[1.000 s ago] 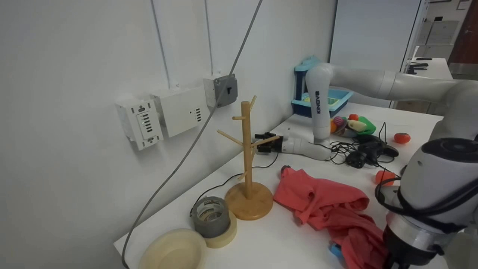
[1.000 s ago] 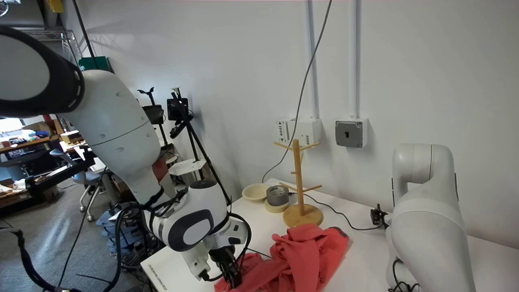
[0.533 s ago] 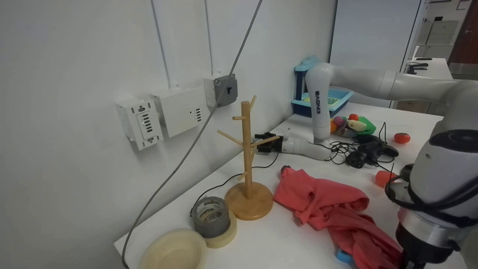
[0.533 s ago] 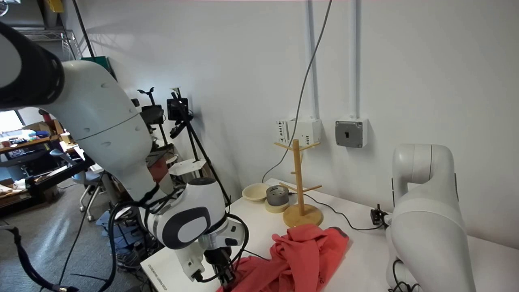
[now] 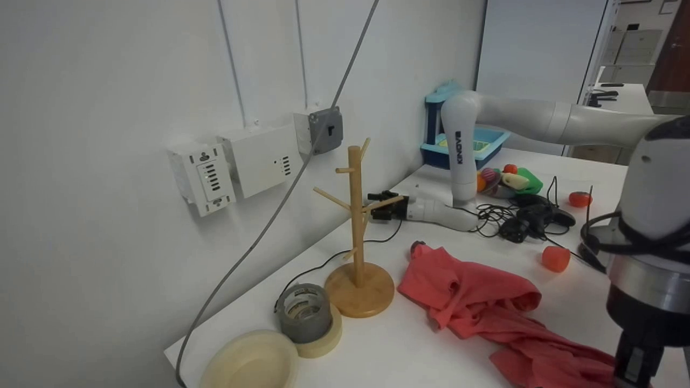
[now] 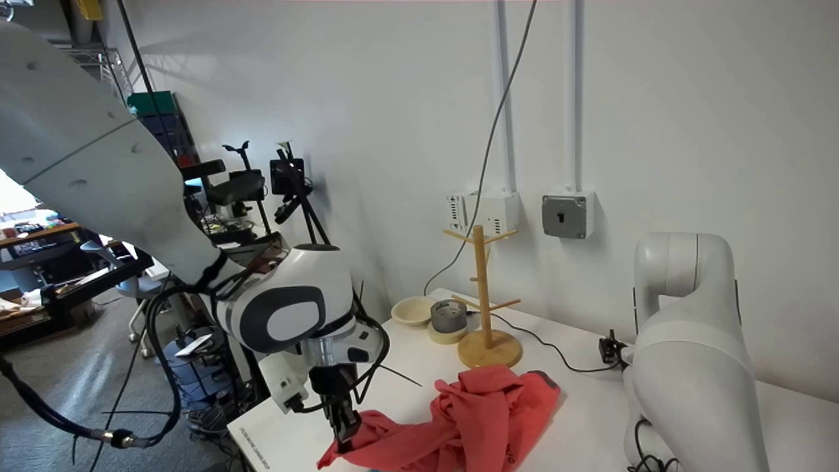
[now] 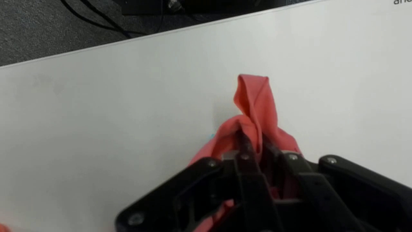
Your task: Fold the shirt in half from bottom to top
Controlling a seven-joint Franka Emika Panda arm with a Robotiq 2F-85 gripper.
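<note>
Pulled farther from the wooden mug stand [image 5: 356,237] than a moment ago, one end of the coral-red shirt [image 5: 474,293] sits in my gripper [image 7: 256,139], its fingers pinched together on a fold. Wrinkled, the rest lies across the white table [image 5: 409,350], near the stand's base.
</note>
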